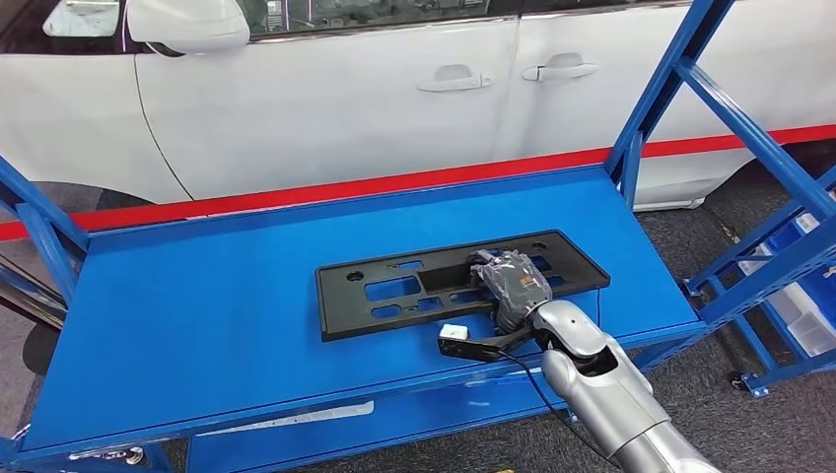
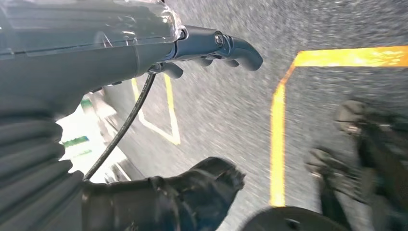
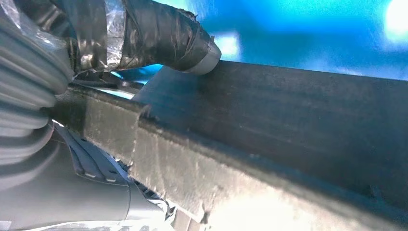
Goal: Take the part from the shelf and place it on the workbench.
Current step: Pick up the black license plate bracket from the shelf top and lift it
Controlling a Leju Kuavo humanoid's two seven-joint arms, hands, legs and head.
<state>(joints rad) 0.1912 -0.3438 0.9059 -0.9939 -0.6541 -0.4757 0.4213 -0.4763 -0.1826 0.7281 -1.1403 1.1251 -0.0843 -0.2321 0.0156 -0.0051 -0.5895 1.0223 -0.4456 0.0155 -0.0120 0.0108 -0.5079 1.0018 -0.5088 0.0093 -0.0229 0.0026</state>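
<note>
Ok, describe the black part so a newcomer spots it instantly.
Find the blue workbench in front of the white car. Near its front right edge lies a long, flat black part with rectangular cutouts, the right hand resting on it. Nothing else there is black and flat.

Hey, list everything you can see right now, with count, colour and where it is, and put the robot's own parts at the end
Part: one, black, flat long panel with cut-outs, lying on the blue surface, right of centre.
Blue surface: one, blue, flat top in front of the robot, framed by blue posts.
Car: one, white, side doors and handles, behind the blue surface.
Stripe: one, red, along the lower side of the car.
Floor lines: yellow, on grey floor, left wrist view.
Right hand: one, dark, taped, gripping the part's near edge; thumb pressed on top of it.
Left hand: one, dark, hanging above the floor, holding nothing, fingers apart.
</note>
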